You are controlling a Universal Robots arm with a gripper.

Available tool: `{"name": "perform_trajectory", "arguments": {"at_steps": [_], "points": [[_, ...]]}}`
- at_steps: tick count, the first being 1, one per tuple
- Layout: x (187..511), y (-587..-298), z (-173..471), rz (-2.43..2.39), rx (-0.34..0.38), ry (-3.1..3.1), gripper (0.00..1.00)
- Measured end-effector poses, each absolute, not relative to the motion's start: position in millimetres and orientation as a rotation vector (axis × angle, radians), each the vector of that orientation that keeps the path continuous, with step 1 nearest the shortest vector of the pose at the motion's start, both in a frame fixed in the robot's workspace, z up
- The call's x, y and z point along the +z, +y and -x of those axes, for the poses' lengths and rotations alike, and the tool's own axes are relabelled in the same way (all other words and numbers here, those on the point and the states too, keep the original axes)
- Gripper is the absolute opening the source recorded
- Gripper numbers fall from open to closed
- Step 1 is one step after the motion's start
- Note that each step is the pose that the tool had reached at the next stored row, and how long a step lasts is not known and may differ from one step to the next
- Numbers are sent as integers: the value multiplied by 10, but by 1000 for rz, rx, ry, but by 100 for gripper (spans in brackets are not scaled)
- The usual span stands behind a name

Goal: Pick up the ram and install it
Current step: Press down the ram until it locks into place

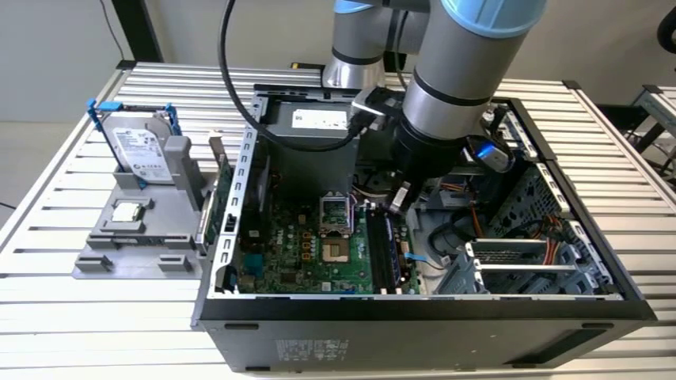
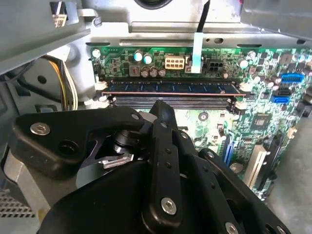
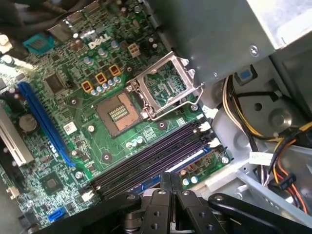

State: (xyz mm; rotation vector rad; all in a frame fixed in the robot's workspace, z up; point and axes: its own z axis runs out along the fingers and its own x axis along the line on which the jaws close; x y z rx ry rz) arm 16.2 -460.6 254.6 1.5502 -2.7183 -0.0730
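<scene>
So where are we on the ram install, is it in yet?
Done: the ram stands in one of the motherboard's black slots, not in the gripper. In hand: nothing. The gripper is shut, its tip just above the stick's top edge; contact is unclear. Left: confirming that it is fully seated. I can't tell whether the end clips are latched.
</scene>
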Motion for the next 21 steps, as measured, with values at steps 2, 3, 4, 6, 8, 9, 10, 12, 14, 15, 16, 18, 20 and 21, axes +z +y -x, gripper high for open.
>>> {"name": "perform_trajectory", "arguments": {"at_steps": [2,3,4,6,8,9,10,12,14,15,16,18,20,21], "points": [[2547,-4601,-162,-1588,-73,-2695,0],[2546,-4599,-162,-1607,-73,-2684,0],[2546,-4597,-162,-1626,-72,-2672,0],[2547,-4591,-162,-1661,-72,-2649,0],[2546,-4587,-162,-1693,-72,-2629,0],[2546,-4585,-162,-1704,-72,-2622,0],[2547,-4584,-162,-1709,-72,-2618,0],[2546,-4584,-162,-1710,-71,-2617,0],[2546,-4583,-162,-1711,-71,-2616,0],[2546,-4583,-162,-1713,-71,-2615,0],[2546,-4583,-162,-1719,-71,-2611,0],[2546,-4583,-162,-1746,-71,-2593,0],[2546,-4583,-162,-1786,-71,-2565,0],[2546,-4583,-163,-1806,-71,-2550,0]]}}
